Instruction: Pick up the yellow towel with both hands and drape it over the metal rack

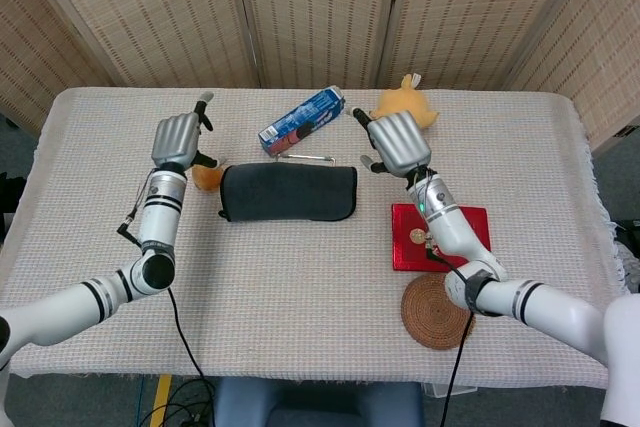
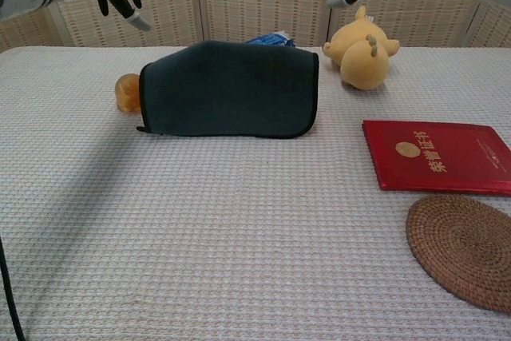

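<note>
- Left hand [image 1: 180,140] is raised above the table's far-left part, fingers apart, nothing held; it hangs just left of the dark towel [image 1: 288,192].
- Right hand [image 1: 400,142] is raised past the towel's right end, fingers spread, nothing held.
- The towel appears dark grey-blue, not yellow; it is already draped as an arch near the far-centre of the table [image 1: 300,297]. The metal rack is judged to be beneath it; only a thin metal rod [image 1: 310,157] shows behind.
- Judged: draping appears done; the hands should be drawn back and up without snagging the cloth edges.
- An orange ball [image 2: 128,93] touches the towel's left end.
- Blue packet [image 1: 302,120] near the far edge: print unreadable.
- Yellow plush toy [image 2: 361,57] sits right of it.
- Red booklet [image 2: 435,156], right side: gold emblem and Chinese characters reading 荣誉证书 (honour certificate).
- Woven coaster [image 2: 463,249] near the right front corner.
</note>
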